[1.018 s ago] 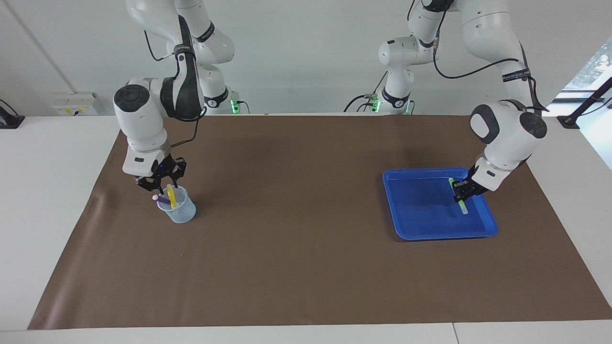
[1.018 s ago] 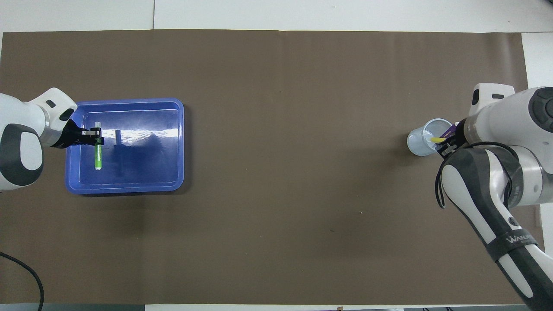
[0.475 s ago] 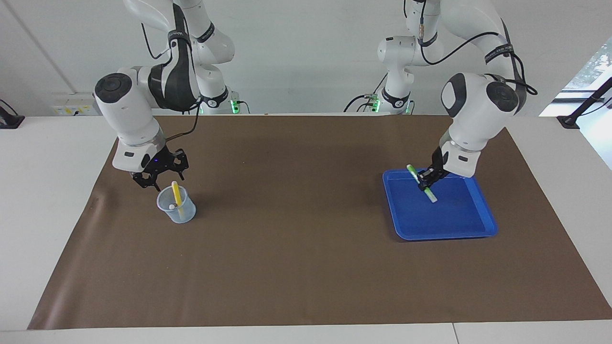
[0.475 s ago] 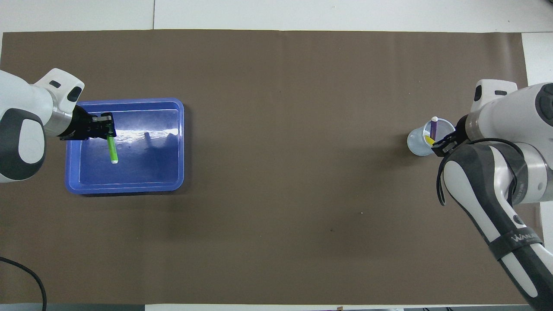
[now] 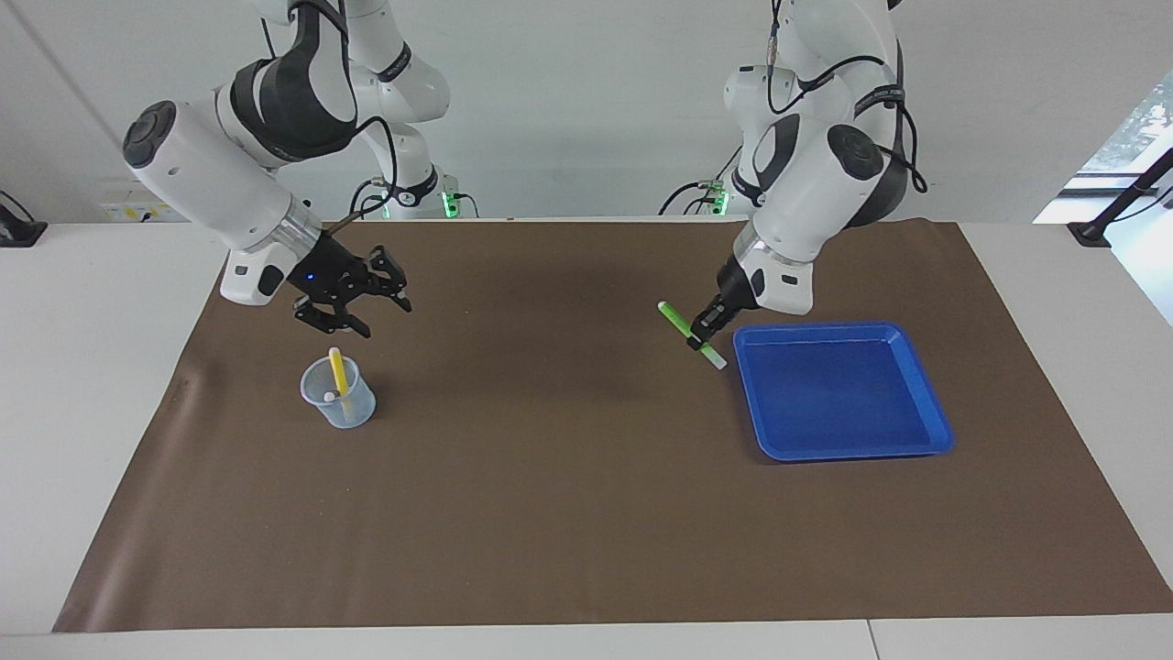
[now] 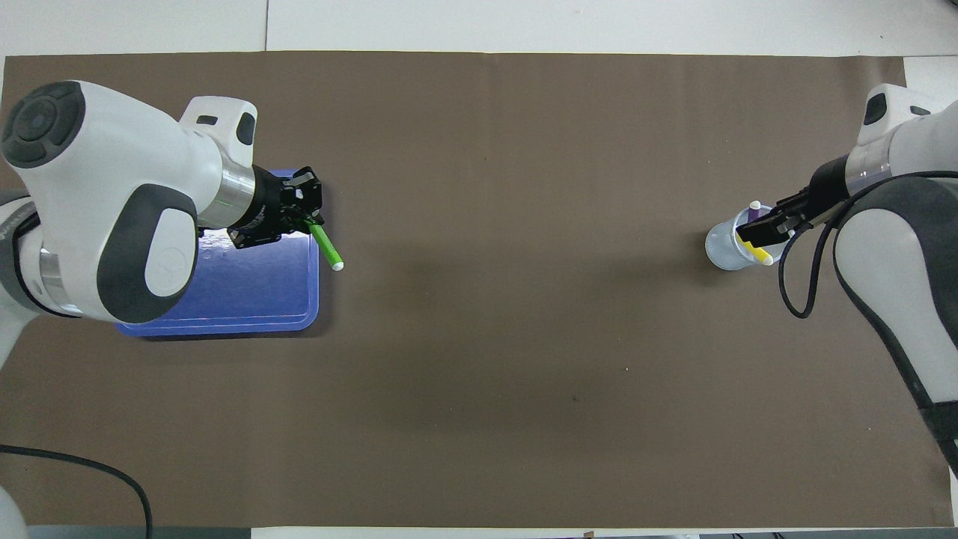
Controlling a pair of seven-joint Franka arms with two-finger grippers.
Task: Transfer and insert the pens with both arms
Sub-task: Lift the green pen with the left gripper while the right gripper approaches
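Observation:
My left gripper [image 5: 700, 332] is shut on the light green pen [image 5: 679, 324] and holds it tilted in the air over the mat, just off the blue tray's [image 5: 848, 449] edge toward the right arm's end. In the overhead view the left gripper [image 6: 305, 218] holds the green pen [image 6: 327, 249], whitish end pointing away. My right gripper [image 5: 359, 302] is open and empty, raised over the clear cup [image 5: 340, 406]. The yellow pen [image 5: 337, 368] and purple pen [image 6: 753, 212] stand in the cup [image 6: 724, 247]. The right gripper [image 6: 762, 229] covers part of the cup's rim.
The blue tray [image 6: 224, 322] holds nothing and is partly covered by my left arm in the overhead view. A brown mat [image 5: 568, 495] covers the table. Small white arm bases with green lights [image 5: 447, 203] stand at the robots' edge.
My left gripper lifted the green pen out of the tray and carried it toward the table's middle. My right gripper rose off the cup and swung toward the middle; the pens stay in the cup.

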